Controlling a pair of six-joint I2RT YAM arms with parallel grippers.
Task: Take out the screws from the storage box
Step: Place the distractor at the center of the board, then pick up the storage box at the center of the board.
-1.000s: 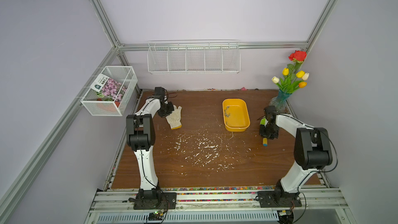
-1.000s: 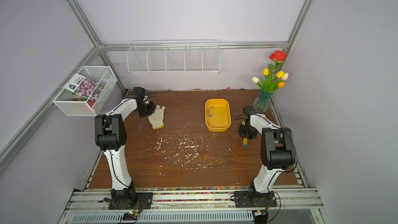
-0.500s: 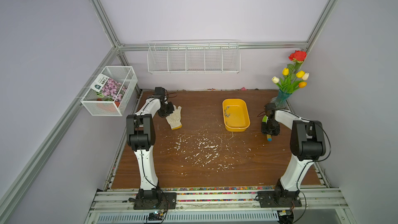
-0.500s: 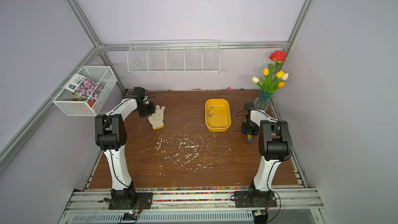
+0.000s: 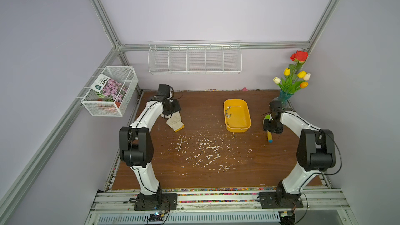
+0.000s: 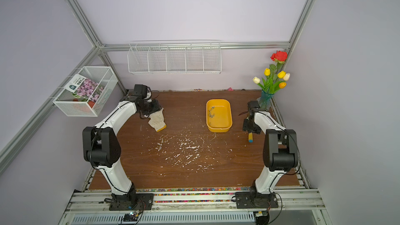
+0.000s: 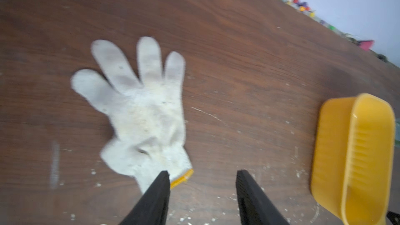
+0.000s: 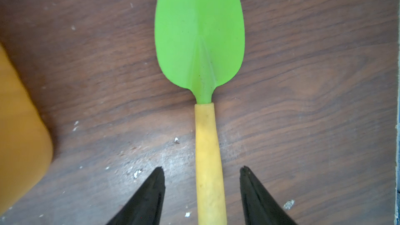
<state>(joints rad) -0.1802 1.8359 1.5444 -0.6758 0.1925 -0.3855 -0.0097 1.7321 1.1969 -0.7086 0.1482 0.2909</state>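
Note:
The yellow storage box [image 5: 237, 129] [image 6: 218, 129] sits on the brown table right of centre, with several small grey screws [image 5: 228, 112] [image 6: 211, 113] lying in its far left part. In both top views my left gripper [image 5: 172, 108] hovers at the back left over a white glove [image 5: 175, 122]. In the left wrist view the left gripper [image 7: 201, 173] is open beside the glove's [image 7: 140, 113] cuff, and the box [image 7: 331, 148] lies off to one side. My right gripper [image 8: 201, 168] is open, its jaws straddling a trowel's yellow handle [image 8: 207, 148] without touching it.
White debris flecks [image 5: 205, 148] litter the table's middle. A vase of flowers [image 5: 285, 96] stands in the back right corner, close behind my right arm. Wire baskets hang on the back wall [image 5: 194, 57] and the left wall [image 5: 110, 91].
Both grippers have opened from nearly shut. The glove and the trowel lie free on the table, and the trowel has shifted slightly.

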